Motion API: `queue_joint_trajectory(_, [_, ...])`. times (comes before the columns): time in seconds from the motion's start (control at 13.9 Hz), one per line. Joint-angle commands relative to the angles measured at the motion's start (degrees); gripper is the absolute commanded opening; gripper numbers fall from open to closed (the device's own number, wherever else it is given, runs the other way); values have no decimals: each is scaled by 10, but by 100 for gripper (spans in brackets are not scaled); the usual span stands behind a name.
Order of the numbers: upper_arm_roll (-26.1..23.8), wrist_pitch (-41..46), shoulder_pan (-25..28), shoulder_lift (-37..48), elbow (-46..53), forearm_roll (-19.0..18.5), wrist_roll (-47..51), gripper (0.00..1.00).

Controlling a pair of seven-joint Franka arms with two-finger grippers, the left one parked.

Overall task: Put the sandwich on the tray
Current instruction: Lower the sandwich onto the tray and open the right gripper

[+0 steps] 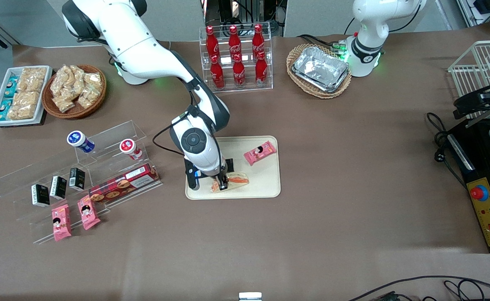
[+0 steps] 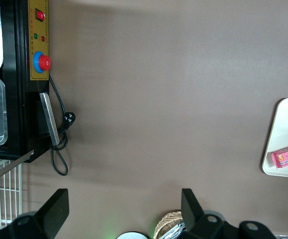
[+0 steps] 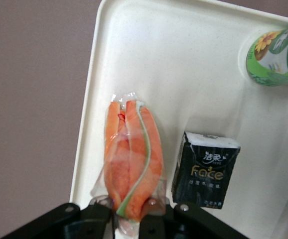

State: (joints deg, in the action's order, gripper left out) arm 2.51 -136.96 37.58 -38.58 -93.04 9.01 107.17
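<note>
the gripper (image 1: 223, 180) sits low over the tray (image 1: 270, 190), at the edge of it nearest the front camera, and its jaws are pinched on the sandwich (image 1: 233, 182), gripping one end of the wedge while the rest of it runs out ahead of the jaws along the tray floor. from the wrist camera the sandwich (image 3: 133, 164) shows its orange layers and a thin green stripe through the clear wrap, with the narrow end tucked between the fingertips (image 3: 101, 215). that end-on hold looks chosen to keep the soft bread from being squashed across its middle, though that's my reading.

the sandwich looks to be lying inside the rim (image 3: 86, 124), parallel to it and just beside it, so the carrying part of the job seems done and only the letting go is left. i can't tell for certain whether the wedge fully rests on the floor or hangs a touch above it.

crowded spot. a black tissue pack (image 3: 205, 169) sits right beside the jaws, near the sandwich but apart from it, and a green cup (image 3: 276, 55) stands ahead of the jaws, further into the tray. a pink snack packet (image 1: 260, 152) lies behind the jaws. spreading the fingers here risks nudging that tissue pack, so a clean lift afterward would be the careful call.
</note>
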Motion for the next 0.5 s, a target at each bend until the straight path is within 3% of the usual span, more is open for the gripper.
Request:
queue_joint_trajectory(0.0, [4, -4, -1, -15, 17, -13, 13, 0])
queue_joint_trajectory(0.29, [4, -5, -6, -21, 22, -11, 14, 0])
queue_joint_trajectory(0.43, [4, -5, -7, -21, 23, -11, 13, 20])
